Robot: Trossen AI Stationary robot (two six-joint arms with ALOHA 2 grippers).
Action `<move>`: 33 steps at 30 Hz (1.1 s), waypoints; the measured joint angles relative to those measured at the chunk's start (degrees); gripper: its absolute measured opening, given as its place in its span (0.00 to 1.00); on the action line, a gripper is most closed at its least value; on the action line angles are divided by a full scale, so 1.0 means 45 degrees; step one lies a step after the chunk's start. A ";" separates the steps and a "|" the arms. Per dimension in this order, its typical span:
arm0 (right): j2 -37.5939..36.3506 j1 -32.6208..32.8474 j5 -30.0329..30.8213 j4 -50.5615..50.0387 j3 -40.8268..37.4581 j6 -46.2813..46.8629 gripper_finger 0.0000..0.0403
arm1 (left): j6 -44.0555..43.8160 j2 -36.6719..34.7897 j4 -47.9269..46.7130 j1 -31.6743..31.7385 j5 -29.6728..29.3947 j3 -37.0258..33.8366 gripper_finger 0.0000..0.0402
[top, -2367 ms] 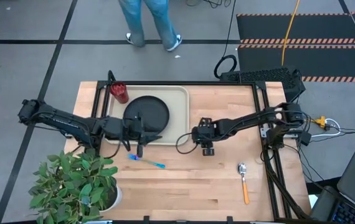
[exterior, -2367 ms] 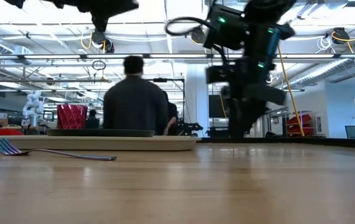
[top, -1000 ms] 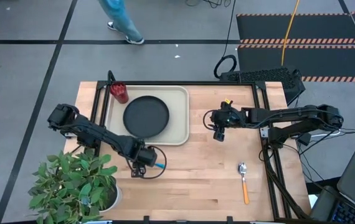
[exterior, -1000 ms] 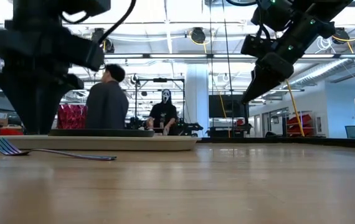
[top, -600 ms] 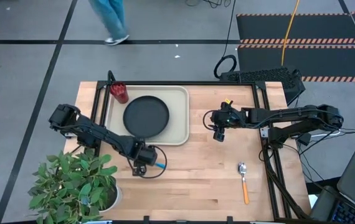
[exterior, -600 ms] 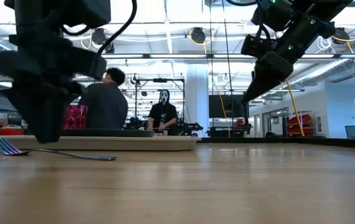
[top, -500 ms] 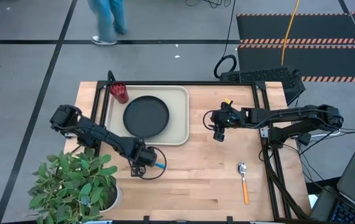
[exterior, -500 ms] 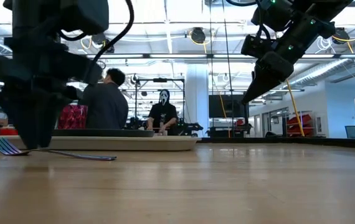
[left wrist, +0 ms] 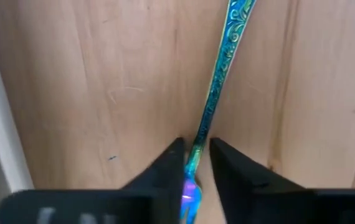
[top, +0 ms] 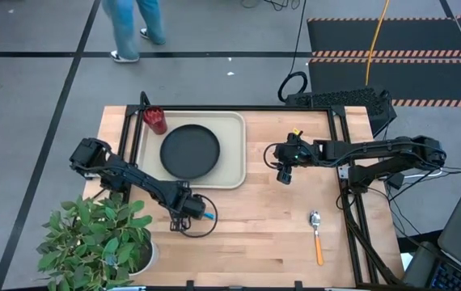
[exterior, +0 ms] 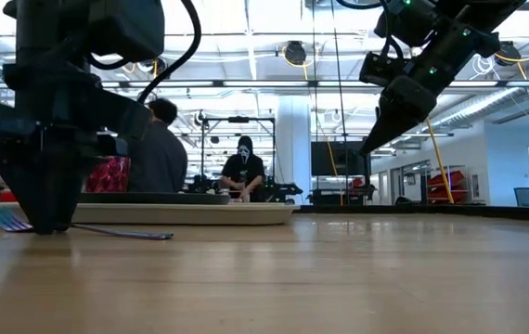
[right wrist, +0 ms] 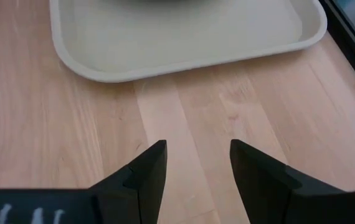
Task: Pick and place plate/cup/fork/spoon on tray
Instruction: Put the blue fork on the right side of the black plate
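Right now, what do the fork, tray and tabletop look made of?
Fork: blue, glossy, embossed handle; plastic or coated metal, can't tell. Tray: cream, smooth matte, rounded rim; likely plastic. Tabletop: light wood planks with visible grain, butcher-block look.

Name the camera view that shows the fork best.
The left wrist view: the blue fork lies on the wood between the left gripper fingers. The high view shows only its end, the low view a thin edge-on sliver; the right wrist view misses it.

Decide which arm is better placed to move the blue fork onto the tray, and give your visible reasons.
Left. The left gripper is down on the table with its fingers on either side of the fork, just in front of the tray. The right gripper hangs open above bare wood, away from the fork.
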 joint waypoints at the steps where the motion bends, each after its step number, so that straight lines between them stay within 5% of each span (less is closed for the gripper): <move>1: 0.0000 0.0000 0.0000 0.0000 0.0000 -0.0029 0.43 | -0.0015 -0.0001 0.0010 0.0036 0.0142 -0.0006 0.13; 3: 0.0000 0.0000 0.0000 0.0084 0.0000 -0.0052 0.43 | -0.0100 -0.0004 -0.0007 0.0131 0.0410 -0.0006 0.05; 10: 0.0000 0.0000 -0.0002 0.0136 0.0005 -0.0271 0.43 | -0.0216 -0.0119 -0.0472 0.0301 0.0720 0.0407 0.02; 19: -0.0003 0.0000 0.0022 0.0132 0.0010 -0.1006 0.43 | 0.1147 -0.0241 -0.3462 0.0341 0.0066 0.3532 0.02; 25: -0.0002 0.0000 0.0029 -0.0129 0.0010 -0.1503 0.43 | 0.4398 -0.0282 -0.4242 0.0920 -0.1479 0.5566 0.02; 33: -0.0555 -0.0015 0.0434 -0.1603 0.0010 -0.1764 0.43 | 1.1547 -0.0296 -0.4037 0.2901 -0.2090 0.6550 0.02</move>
